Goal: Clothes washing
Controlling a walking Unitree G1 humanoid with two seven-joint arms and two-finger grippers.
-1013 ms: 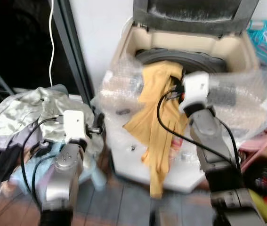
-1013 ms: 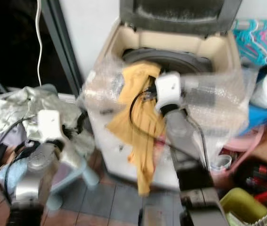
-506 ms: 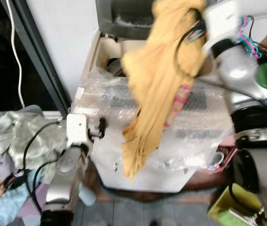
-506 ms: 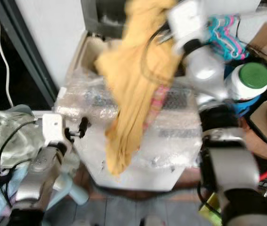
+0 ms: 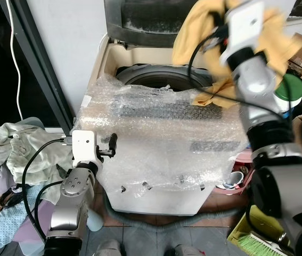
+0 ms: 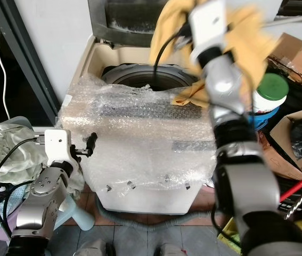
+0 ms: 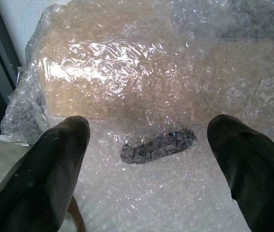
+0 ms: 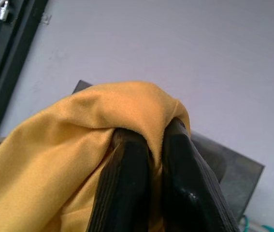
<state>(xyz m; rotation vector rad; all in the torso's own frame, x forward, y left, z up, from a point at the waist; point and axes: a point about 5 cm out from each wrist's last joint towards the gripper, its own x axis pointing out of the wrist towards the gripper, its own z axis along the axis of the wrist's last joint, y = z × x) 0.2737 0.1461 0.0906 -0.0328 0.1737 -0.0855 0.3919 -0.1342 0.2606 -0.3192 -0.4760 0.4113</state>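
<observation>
Top-loading washing machine (image 5: 156, 176), viewed from the robot's head, with its lid (image 5: 151, 16) raised at the far side and the drum opening (image 5: 161, 80) exposed. The front and top panel of the machine are wrapped in bubble wrap (image 5: 166, 133).

Right tool (image 8: 149, 137): raised high above the far right of the machine, its two black fingers (image 8: 127, 183) pressed together and clamped on a fold of the yellow garment (image 5: 204, 37). The cloth drapes over the fingertips in the right wrist view, with the grey wall and the edge of the lid behind it. From the head views the garment hangs around the right wrist and forearm; its lower end (image 5: 212, 96) trails down to the right rim of the drum opening and rests on the bubble wrap there. Most of the cloth is above the machine, not inside the drum.

Left tool (image 7: 146, 140): low at the near left corner of the machine, fingers (image 7: 50, 164) spread well apart and holding nothing, pointed at the wrapped front panel.

Surroundings: a heap of pale laundry (image 5: 12, 149) lies on the left of the machine, beside a dark doorway. A white jar with a green lid (image 6: 268, 93) stands on the right, near cardboard boxes (image 6: 300, 53).
</observation>
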